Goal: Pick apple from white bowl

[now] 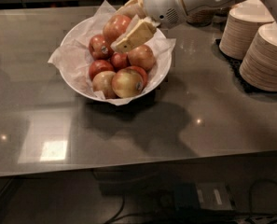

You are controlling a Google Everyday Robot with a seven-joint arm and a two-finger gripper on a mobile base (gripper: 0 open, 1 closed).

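The white bowl (162,72), lined with crumpled white paper, sits on the grey counter left of centre and holds several apples. My gripper (120,28) reaches in from the upper right over the back of the bowl. Its beige fingers (134,34) are shut on the large orange-red apple (114,26), one finger in front of it and one behind. The apple is held a little above the other fruit, at the bowl's back rim.
A yellower apple with a dark sticker (127,82) and smaller dark-red apples (100,46) lie in the bowl. Two stacks of beige paper bowls (266,55) stand at the right. The counter's front edge (128,167) runs below, with cables underneath.
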